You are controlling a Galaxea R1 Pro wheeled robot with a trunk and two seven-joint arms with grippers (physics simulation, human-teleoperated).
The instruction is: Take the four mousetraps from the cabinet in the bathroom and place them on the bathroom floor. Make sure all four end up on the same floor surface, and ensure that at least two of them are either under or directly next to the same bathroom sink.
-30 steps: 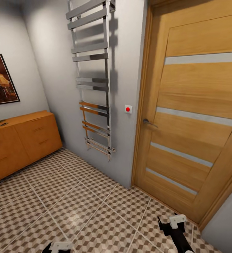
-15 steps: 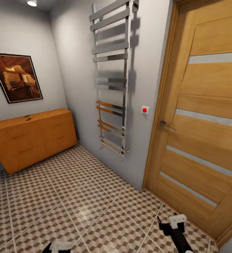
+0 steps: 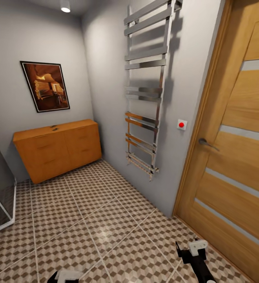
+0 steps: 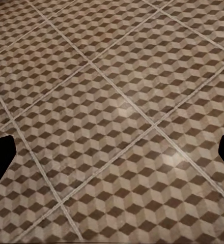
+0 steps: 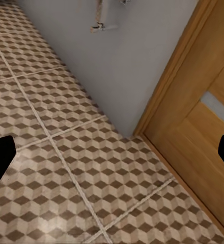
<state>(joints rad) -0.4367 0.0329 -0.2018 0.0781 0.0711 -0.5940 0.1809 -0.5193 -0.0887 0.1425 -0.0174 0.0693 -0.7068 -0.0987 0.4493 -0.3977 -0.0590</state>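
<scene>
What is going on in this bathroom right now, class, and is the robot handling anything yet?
Nothing is being handled yet. The robot stands on the patterned bathroom floor with both arms held low; the left gripper and right gripper are open and empty above the tiles. The orange-brown cabinet sits against the far wall under a framed picture, drawers closed, with small dark items on its top too small to identify. A chrome towel rail and a wooden door are on the right.

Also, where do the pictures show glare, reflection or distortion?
Head view: ceiling lamp glows, the towel rail mirrors orange wood, and the door leans from lens distortion. Left wrist view: a pale sheen on the bathroom floor. Right wrist view: a pale sheen on the floor tiles at the lower left.
</scene>
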